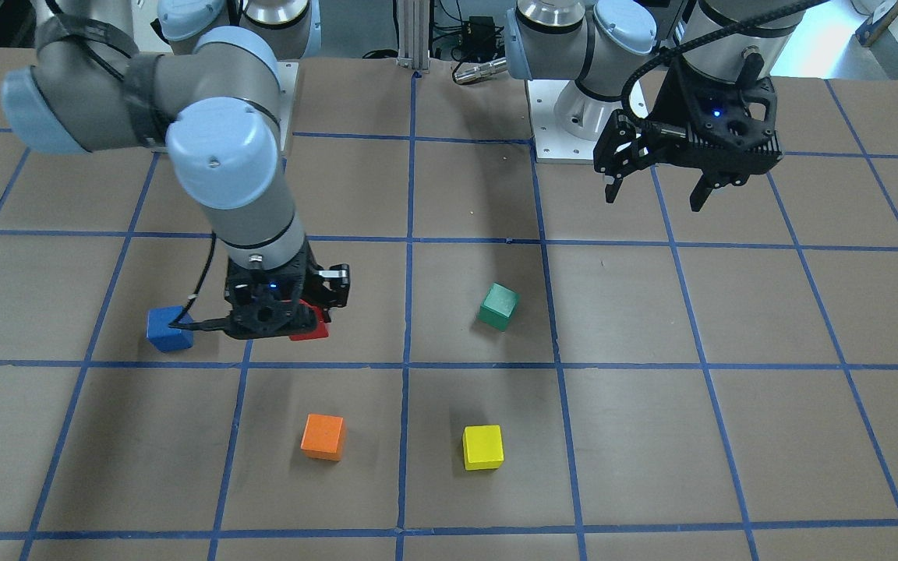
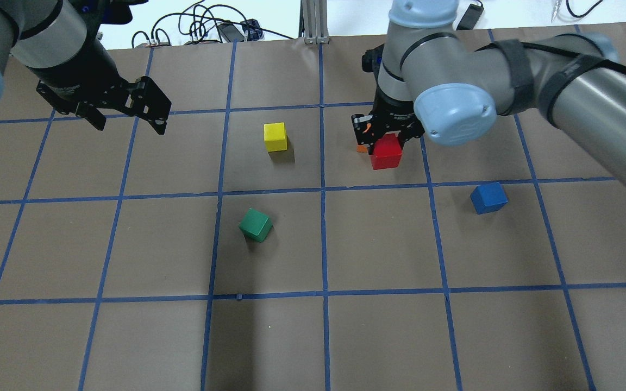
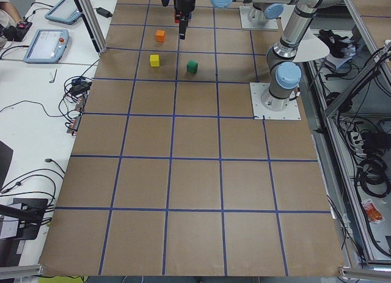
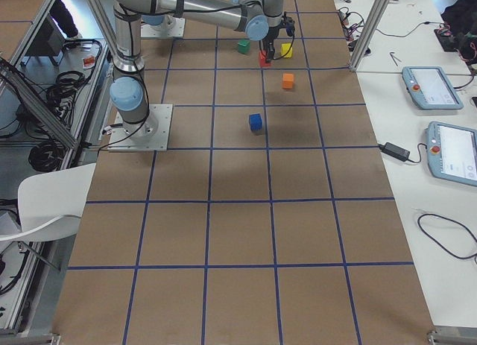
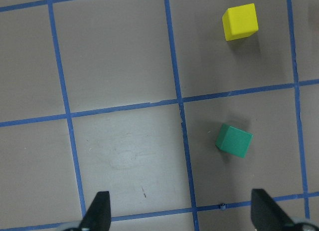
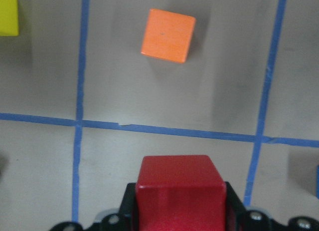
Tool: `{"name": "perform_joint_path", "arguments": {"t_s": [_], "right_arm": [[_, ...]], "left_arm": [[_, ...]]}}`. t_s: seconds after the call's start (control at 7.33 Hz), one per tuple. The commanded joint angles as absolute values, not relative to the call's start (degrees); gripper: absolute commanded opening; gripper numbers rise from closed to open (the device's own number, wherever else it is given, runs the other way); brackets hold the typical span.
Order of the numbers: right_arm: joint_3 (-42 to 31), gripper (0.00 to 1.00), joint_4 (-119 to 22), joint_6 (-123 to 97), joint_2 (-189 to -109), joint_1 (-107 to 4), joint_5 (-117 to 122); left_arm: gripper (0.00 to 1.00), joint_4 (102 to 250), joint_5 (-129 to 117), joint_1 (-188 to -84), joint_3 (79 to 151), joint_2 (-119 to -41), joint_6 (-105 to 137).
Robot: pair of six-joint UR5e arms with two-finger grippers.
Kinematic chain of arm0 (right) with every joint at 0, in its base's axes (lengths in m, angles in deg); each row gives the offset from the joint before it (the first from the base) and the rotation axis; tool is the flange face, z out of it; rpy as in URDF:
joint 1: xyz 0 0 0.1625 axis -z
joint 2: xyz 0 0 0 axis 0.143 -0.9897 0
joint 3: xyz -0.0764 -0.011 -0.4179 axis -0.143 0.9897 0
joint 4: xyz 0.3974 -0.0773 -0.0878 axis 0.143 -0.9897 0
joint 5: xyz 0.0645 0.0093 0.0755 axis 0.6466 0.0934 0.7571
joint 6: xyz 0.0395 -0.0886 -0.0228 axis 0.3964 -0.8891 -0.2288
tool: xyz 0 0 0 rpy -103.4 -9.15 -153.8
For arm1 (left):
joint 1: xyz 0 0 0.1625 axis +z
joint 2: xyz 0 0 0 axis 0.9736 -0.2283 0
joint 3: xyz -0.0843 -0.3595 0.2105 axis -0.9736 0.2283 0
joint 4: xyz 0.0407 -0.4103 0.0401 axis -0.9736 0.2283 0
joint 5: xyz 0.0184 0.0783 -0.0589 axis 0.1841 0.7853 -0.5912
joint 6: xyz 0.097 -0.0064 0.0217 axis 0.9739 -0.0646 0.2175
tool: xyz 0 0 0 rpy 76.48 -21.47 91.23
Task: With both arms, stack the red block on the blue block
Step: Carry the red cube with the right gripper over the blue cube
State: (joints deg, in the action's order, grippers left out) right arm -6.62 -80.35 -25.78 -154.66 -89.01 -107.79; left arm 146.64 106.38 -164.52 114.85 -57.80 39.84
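Observation:
My right gripper [image 2: 386, 142] is shut on the red block [image 2: 386, 152] and holds it above the table. In the right wrist view the red block [image 6: 180, 188] sits between the jaws. The blue block [image 2: 488, 197] lies alone on the table, to the right of and nearer than the held red block. In the front view the blue block [image 1: 168, 328] is just left of the right gripper [image 1: 277, 312] and the red block [image 1: 310, 323]. My left gripper [image 2: 130, 126] is open and empty, raised over the far left of the table, as its wrist view [image 5: 182, 213] shows.
An orange cube [image 1: 323, 436] lies on the table beyond the right gripper; it also shows in the right wrist view [image 6: 168, 35]. A yellow cube [image 2: 275, 136] and a tilted green cube [image 2: 255, 225] lie near the middle. Blue tape lines grid the brown table.

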Motion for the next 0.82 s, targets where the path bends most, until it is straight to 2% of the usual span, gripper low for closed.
{"name": "perform_joint_path", "arguments": {"t_s": [0.0, 0.55, 0.68], "right_arm": [[-8.62, 0.00, -78.58, -26.55, -156.18, -83.02, -108.13], [-13.97, 0.00, -79.98, -36.21, -158.37, -77.66, -112.35], [-16.86, 0.00, -84.95, -41.53, -158.90, -75.39, -112.52]], "left_arm": [[1.00, 146.64, 106.35, -164.52, 114.70, -57.77, 39.84], [1.00, 146.64, 106.09, -164.52, 114.87, -57.77, 39.84], [1.00, 146.55, 105.82, -164.61, 114.53, -58.03, 39.75]]}}
